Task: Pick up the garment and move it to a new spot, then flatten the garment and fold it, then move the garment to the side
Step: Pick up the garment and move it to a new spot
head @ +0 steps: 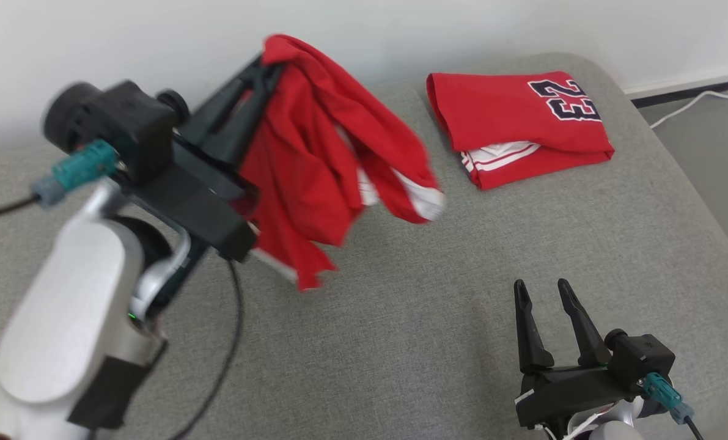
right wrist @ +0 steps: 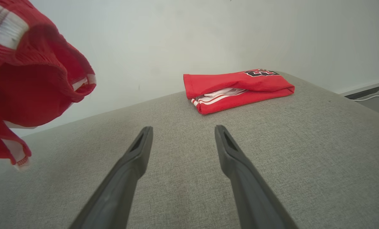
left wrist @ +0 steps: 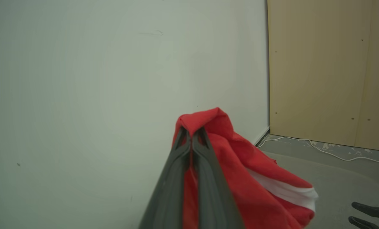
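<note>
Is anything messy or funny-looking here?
Yes. The crumpled red garment dangles in a bunch from the shut left gripper, above the gray cushion. The folded red shirt to the right of it lies tidy, so nothing else looks odd.

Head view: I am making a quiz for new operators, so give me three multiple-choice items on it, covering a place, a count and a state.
1. Where does the folded jersey lie on the grey surface?
A. far right, near the wall
B. near left corner
C. under the right gripper

2. How many red garments are there?
A. one
B. two
C. three

3. What state is the left gripper in?
A. open and empty
B. shut on the hanging garment
C. lying flat on the surface

Answers:
1 A, as it lies at the upper right by the wall.
2 B, as one hangs and one lies folded.
3 B, as its fingers are pressed together with red cloth draped from them.
</note>
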Robot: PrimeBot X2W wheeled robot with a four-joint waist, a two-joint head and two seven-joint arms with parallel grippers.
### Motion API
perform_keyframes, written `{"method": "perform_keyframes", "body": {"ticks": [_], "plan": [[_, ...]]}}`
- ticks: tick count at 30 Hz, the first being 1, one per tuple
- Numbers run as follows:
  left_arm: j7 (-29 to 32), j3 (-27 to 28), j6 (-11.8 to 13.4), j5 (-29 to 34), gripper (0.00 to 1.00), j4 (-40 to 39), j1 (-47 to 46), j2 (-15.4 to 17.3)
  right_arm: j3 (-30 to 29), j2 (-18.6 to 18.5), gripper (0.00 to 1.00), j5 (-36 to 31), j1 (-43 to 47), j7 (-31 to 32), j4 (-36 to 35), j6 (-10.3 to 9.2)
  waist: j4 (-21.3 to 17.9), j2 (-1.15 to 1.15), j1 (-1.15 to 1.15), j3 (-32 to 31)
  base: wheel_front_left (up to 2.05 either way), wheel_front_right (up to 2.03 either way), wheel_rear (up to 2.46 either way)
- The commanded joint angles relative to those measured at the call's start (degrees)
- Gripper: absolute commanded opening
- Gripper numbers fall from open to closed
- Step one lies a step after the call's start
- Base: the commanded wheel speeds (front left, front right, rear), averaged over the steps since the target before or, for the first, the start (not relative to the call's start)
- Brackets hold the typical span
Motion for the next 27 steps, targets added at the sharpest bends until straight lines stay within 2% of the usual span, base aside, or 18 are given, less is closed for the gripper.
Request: {"method": "perform_keyframes", "body": {"ticks": [1, 7, 13, 17, 21, 27], "plan": [[-0.24, 0.14, 0.64, -0.67, 0.0, -0.97, 1.28, -0.49, -0.07, 0.01, 1.0, 0.04, 0.2, -0.27, -0.18, 0.01, -0.47, 0.0, 0.0, 0.39, 0.0, 0.0, 0.0], [-1.23, -1.25, 3.03, -3.26, 0.0, -2.84, 8.06, -3.59, -0.42, 0.01, 1.0, -0.81, -0.06, -0.27, -0.04, 0.01, 0.24, 0.0, 0.0, 0.42, 0.0, 0.0, 0.0], [-4.98, 0.68, 4.89, -5.5, 0.0, 1.63, 15.68, -3.11, -0.62, 0.01, 1.0, -1.98, -0.65, -0.27, 0.27, 0.01, 1.79, 0.0, 0.0, 0.61, 0.0, 0.0, 0.0], [-9.8, 3.42, 6.22, -5.55, 0.0, 7.6, 20.74, -1.26, -0.54, -0.01, 1.0, -2.54, -0.39, -0.27, 0.52, 0.01, 2.98, 0.0, 0.0, 0.83, 0.0, 0.0, 0.0], [-13.47, 4.36, 6.26, -5.63, 0.0, 12.89, 23.58, -0.78, -0.71, 0.01, 1.0, -3.04, -0.14, -0.28, 0.91, 0.01, 4.19, 0.0, 0.0, 0.85, 0.0, 0.0, 0.0], [-17.69, 4.04, 5.09, -6.38, 0.0, 21.22, 25.1, -2.11, -0.94, 0.01, 1.0, -3.62, -0.47, -0.28, 1.6, 0.01, 6.19, 0.0, 0.0, 0.23, 0.0, 0.0, 0.0]]}}
